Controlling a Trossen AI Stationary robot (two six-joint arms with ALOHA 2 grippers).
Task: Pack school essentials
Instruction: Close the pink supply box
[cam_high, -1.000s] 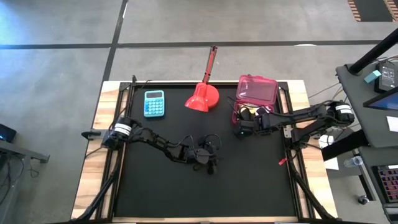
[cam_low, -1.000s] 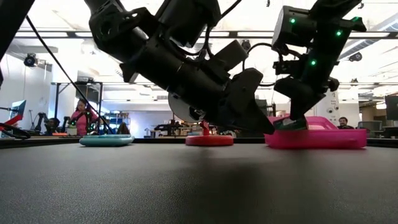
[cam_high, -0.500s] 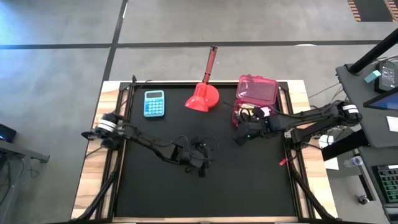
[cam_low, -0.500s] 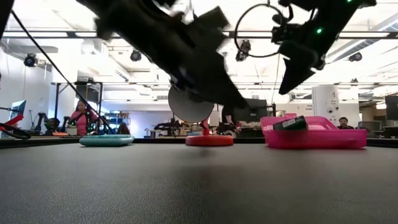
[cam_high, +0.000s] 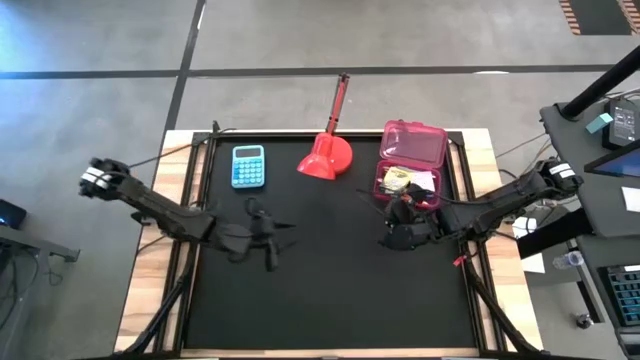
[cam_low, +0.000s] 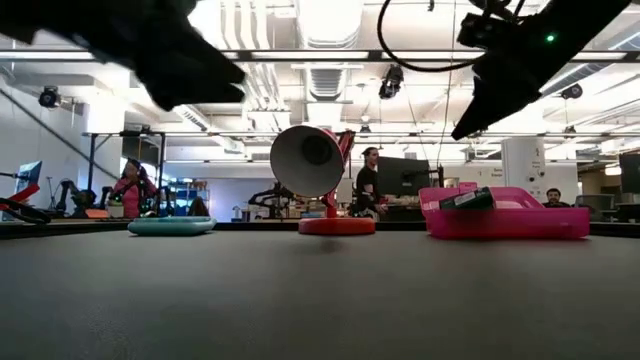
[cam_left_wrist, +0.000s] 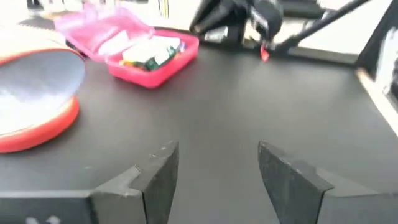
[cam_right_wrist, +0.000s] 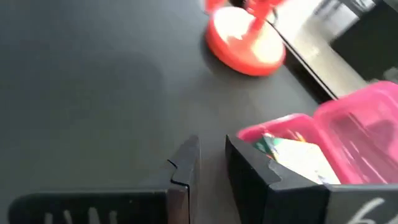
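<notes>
Fingers of the right gripper (cam_high: 403, 238) stood a narrow gap apart in its wrist view, nothing between them, hovering over bare black mat just in front of the pink case (cam_high: 410, 163). Judging by that, the step in hand was pulling clear after a drop, and doing it well meant lifting straight away from the open tray so no finger caught its near wall or dragged it along the mat. Inside the case the school essentials (cam_high: 405, 181) lay heaped in the tray half, yellow-green and white bits visible, the lid half hinged back toward the table's far edge. From table height a dark piece seemed to poke above the rim, so I'd guess it needed seating before any closing; hard to say what that piece was.

Right arm stretched low from the table's right edge, forearm nearly flat, wrist angled toward the centre. Left gripper (cam_high: 268, 232) hung over the left-centre mat, its two dark fingers (cam_left_wrist: 155, 180) wide apart and empty, its arm reaching in a long diagonal from the left edge, well apart from the case.

Beyond them, the red desk lamp (cam_high: 326, 155) and the light-blue calculator (cam_high: 248, 165) sat untouched at the far side.
</notes>
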